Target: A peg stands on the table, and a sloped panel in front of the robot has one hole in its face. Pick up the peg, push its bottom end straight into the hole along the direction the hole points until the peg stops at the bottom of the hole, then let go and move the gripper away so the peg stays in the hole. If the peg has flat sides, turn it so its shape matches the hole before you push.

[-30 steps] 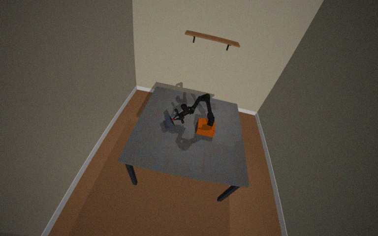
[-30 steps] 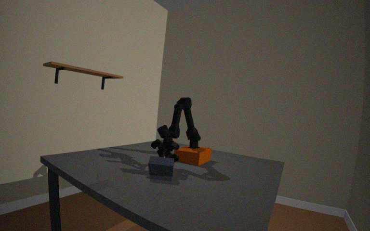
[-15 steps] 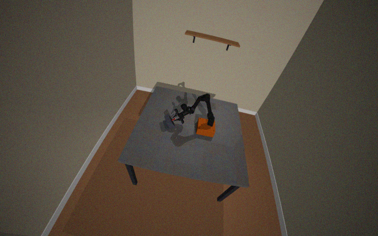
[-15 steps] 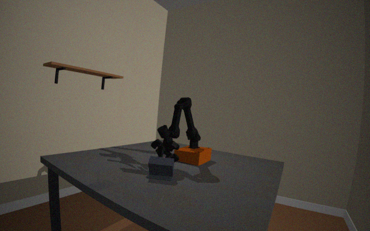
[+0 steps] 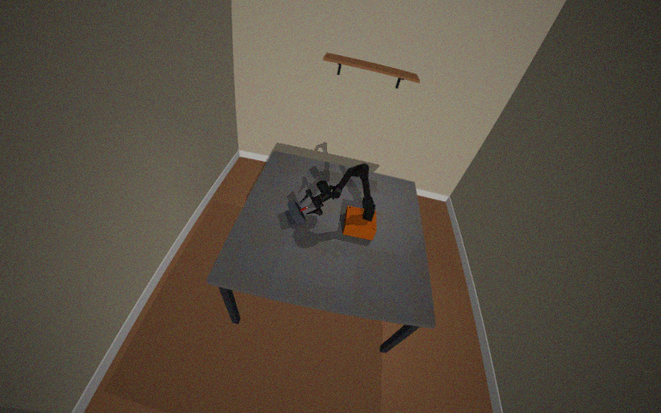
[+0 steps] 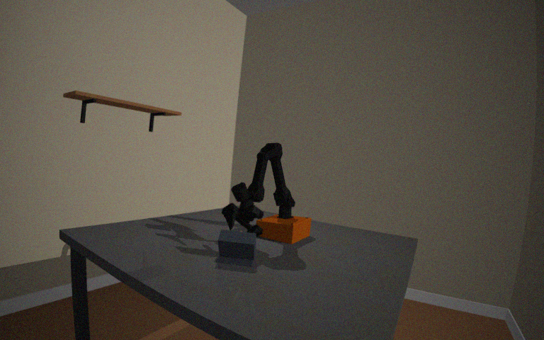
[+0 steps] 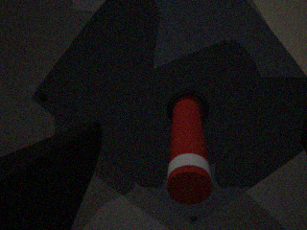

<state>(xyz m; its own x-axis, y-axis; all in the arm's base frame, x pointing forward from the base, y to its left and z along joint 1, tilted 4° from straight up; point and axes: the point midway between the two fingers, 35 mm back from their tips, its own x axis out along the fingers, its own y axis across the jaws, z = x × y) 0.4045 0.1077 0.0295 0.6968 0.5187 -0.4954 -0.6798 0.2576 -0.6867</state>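
The round red peg (image 5: 303, 208) (image 7: 188, 131) with a white band near its outer end stands out from the hole (image 7: 205, 106) in the sloped dark panel (image 5: 295, 212) (image 6: 236, 245) (image 7: 206, 29). Its inner end is inside the hole; how deep it sits cannot be told. A dark gap shows around it. My gripper (image 5: 305, 206) (image 6: 244, 229) is open, with its fingers spread on both sides of the peg. In the wrist view one finger shows at the left, well apart from the peg, and a sliver of dark shows at the right edge. The panel hides the peg in the exterior view.
The orange base block (image 5: 359, 224) (image 6: 282, 228) carries the arm, behind the gripper and facing the panel. All stand on the grey table (image 5: 311, 277) (image 6: 341, 276). A wooden shelf (image 5: 370, 66) (image 6: 124, 104) hangs on the wall, well above the table.
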